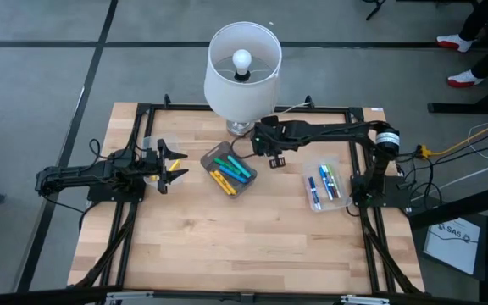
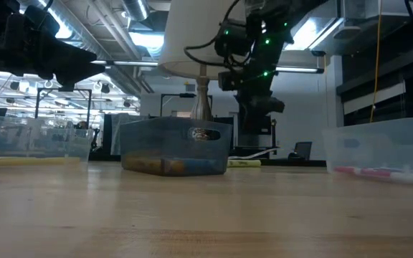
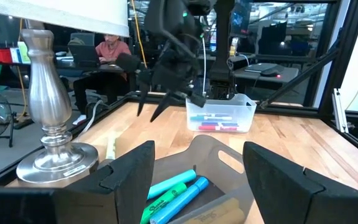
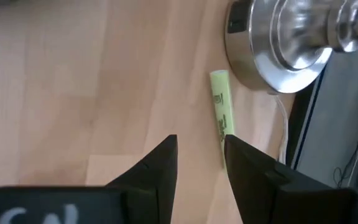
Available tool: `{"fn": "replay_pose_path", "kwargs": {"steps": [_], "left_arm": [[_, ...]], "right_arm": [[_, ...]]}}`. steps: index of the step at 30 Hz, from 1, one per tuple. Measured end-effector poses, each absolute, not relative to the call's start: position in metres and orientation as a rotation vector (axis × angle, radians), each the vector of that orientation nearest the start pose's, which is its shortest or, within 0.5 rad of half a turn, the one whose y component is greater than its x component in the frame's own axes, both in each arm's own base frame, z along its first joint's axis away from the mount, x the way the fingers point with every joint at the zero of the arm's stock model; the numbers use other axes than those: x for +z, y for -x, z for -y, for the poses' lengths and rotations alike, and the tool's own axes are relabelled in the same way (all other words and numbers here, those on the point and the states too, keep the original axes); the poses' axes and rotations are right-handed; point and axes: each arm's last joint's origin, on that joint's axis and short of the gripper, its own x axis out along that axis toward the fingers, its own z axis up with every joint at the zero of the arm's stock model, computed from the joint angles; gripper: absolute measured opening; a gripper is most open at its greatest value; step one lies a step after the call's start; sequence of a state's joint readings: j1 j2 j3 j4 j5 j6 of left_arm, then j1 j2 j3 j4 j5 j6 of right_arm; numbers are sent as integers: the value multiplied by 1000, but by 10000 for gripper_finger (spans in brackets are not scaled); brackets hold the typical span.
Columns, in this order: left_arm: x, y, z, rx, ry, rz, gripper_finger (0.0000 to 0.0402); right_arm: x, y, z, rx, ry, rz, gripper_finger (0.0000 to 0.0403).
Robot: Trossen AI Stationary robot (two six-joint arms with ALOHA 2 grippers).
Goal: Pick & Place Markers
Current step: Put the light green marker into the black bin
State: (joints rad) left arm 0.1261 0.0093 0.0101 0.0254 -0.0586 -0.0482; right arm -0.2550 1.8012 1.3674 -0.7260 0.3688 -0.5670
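A yellow marker (image 4: pixel 221 118) lies flat on the wooden table beside the lamp's metal base (image 4: pixel 278 43); it also shows in the low view as the yellow marker (image 2: pixel 244 163) behind the middle bin. My right gripper (image 4: pixel 201 155) hangs above it, slanting down, open, with nothing between its fingers; the marker's near end passes behind one finger. It shows in the high view as the right gripper (image 1: pixel 271 155). Green, blue and yellow markers lie in the clear middle bin (image 1: pixel 229 172). My left gripper (image 3: pixel 197 180) waits open at the table's left, pointing level.
The white-shaded lamp (image 1: pixel 242 68) stands at the table's far middle, close to my right gripper. A clear bin (image 1: pixel 324 184) with blue, green and pink markers sits at the right. Another clear bin (image 2: pixel 31 147) at the left holds a yellow marker.
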Motion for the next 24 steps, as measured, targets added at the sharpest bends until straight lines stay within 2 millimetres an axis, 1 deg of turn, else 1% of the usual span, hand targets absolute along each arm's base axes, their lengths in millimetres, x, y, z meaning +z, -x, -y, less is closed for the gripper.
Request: {"fn": "replay_pose_path", "kwargs": {"steps": [5,9,14,17,21,24], "left_arm": [[169,-97,-14,184,47,31,240],[169,-97,-14,184,47,32,239],[169,-97,-14,185,46,32,241],[169,-97,-14,184,47,32,242],[169,-97,-14,185,47,32,240],[169,-97,-14,184,47,32,240]], "right_arm": [[216,-354,116,-199,571,-1314,131],[201,-361,125,-206,581,-1325,131],[179,-371,134,-295,625,-1350,131],[167,-376,138,-304,640,-1355,131],[159,-379,141,-288,663,-1361,131],[159,-379,146,-296,649,-1340,131]]}}
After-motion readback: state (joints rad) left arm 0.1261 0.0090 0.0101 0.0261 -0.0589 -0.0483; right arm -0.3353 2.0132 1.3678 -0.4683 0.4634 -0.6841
